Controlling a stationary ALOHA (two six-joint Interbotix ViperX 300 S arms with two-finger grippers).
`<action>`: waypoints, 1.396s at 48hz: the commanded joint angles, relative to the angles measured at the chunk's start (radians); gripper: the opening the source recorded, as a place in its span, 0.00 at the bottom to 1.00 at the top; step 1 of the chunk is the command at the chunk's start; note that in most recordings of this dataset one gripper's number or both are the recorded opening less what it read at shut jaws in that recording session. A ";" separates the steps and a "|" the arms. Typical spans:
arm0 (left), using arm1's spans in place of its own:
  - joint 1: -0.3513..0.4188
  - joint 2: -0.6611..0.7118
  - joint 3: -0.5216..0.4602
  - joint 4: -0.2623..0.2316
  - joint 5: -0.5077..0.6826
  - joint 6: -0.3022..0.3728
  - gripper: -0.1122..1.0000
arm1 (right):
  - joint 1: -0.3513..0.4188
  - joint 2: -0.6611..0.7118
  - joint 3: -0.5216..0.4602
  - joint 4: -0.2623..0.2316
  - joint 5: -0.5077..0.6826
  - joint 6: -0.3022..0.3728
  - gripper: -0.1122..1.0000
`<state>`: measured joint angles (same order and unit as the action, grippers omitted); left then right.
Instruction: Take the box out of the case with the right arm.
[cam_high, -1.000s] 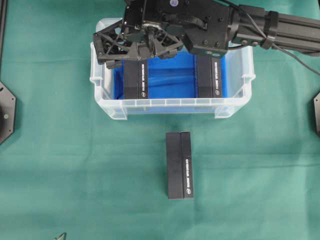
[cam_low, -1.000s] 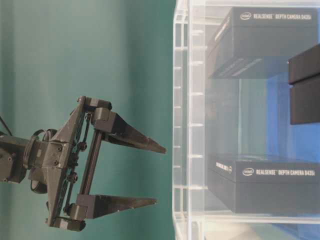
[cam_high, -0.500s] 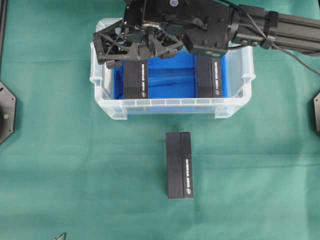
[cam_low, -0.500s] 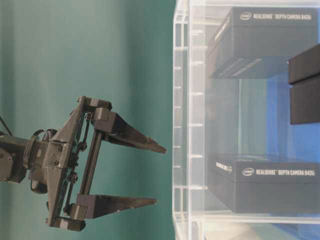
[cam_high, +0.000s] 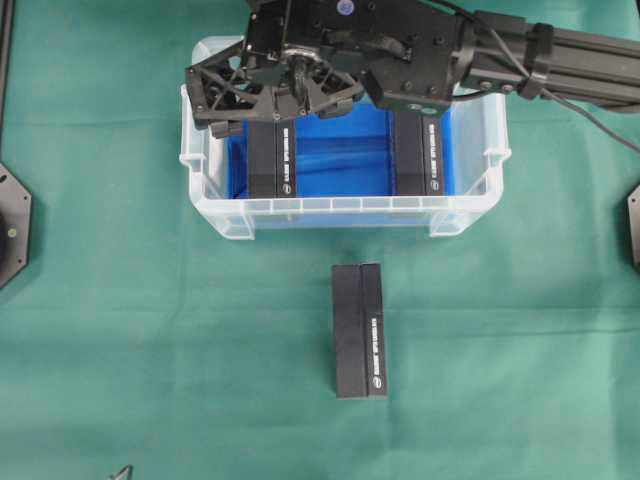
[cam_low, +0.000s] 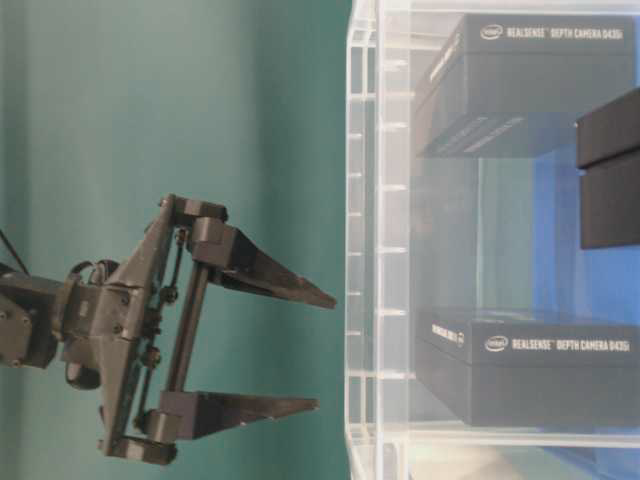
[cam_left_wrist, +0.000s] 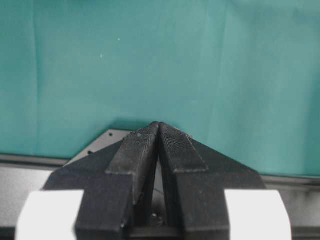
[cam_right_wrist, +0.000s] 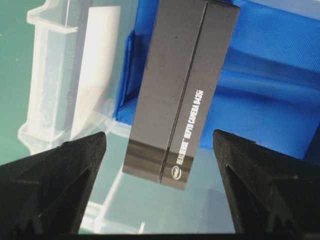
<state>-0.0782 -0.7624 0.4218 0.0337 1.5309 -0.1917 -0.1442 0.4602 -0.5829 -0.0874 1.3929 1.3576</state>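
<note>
The case (cam_high: 210, 205) is a clear tub with a blue floor at the top middle of the table. Two black boxes lie in it, one at the left (cam_high: 272, 165) and one at the right (cam_high: 418, 160). My right gripper (cam_high: 275, 105) hangs open above the left box (cam_right_wrist: 175, 100), its fingers (cam_right_wrist: 75, 165) wide on either side and touching nothing. In the table-level view the right gripper (cam_low: 326, 352) stands just outside the case's rim (cam_low: 358, 250). My left gripper (cam_left_wrist: 159, 131) is shut and empty over bare cloth.
A third black box (cam_high: 360, 330) lies on the green cloth in front of the case. The right arm (cam_high: 560, 55) reaches in from the top right over the case's far wall. Black base plates (cam_high: 12, 225) sit at both side edges.
The right gripper has shifted very slightly over the case's left end, still open. The boxes and the case have not moved.
</note>
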 joint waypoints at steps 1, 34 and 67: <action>-0.002 0.002 -0.026 0.003 -0.002 0.000 0.10 | 0.002 -0.017 -0.025 -0.003 -0.012 -0.003 0.91; 0.000 0.000 -0.025 0.003 -0.002 0.000 0.10 | -0.002 0.037 0.058 -0.032 -0.064 0.003 0.93; -0.002 0.003 -0.025 0.003 -0.003 0.000 0.10 | -0.008 0.112 0.147 0.005 -0.227 0.008 0.93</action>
<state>-0.0782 -0.7624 0.4234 0.0337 1.5324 -0.1917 -0.1549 0.5752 -0.4295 -0.0859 1.1766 1.3668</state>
